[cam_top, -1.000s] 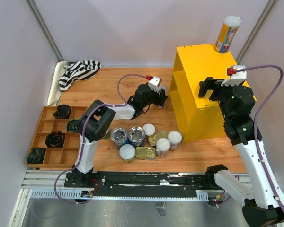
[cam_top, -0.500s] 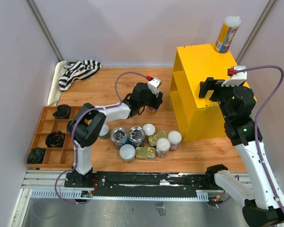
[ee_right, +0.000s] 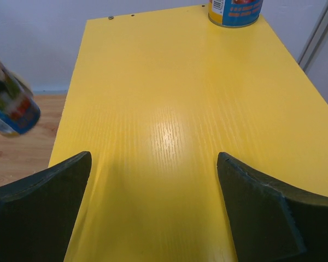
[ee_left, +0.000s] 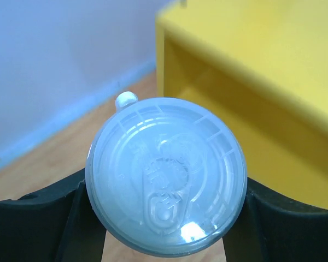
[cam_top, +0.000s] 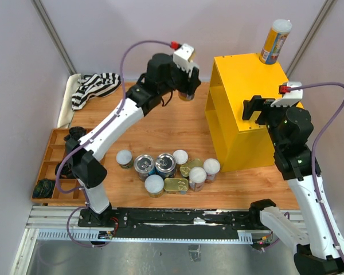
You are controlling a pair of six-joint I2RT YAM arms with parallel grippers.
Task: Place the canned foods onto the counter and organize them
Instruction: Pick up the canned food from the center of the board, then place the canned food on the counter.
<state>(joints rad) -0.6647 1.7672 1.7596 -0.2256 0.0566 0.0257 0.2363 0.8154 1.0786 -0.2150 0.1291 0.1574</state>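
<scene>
My left gripper [cam_top: 186, 90] is raised high by the upper left corner of the yellow counter [cam_top: 246, 74] and is shut on a white-lidded can [cam_top: 187, 95]. In the left wrist view the can's lid [ee_left: 165, 174] fills the space between the black fingers [ee_left: 49, 210], with the counter [ee_left: 273, 71] just beyond. My right gripper [cam_top: 251, 109] hovers open over the counter top [ee_right: 169, 82] with nothing between its fingers [ee_right: 54, 191]. The held can [ee_right: 11, 112] shows at the right wrist view's left edge. A tall orange can [cam_top: 275, 41] stands at the counter's far corner. Several cans [cam_top: 172, 172] cluster on the table.
A brown compartment tray [cam_top: 51, 154] with dark lumps lies at the left edge. A striped cloth [cam_top: 94, 87] is bunched at the far left. White walls close in the table, and the counter's open shelves [cam_top: 221, 123] face left.
My left arm has lifted the can from the table by the counter's base up to the level of the counter's top. The right arm has barely moved.
</scene>
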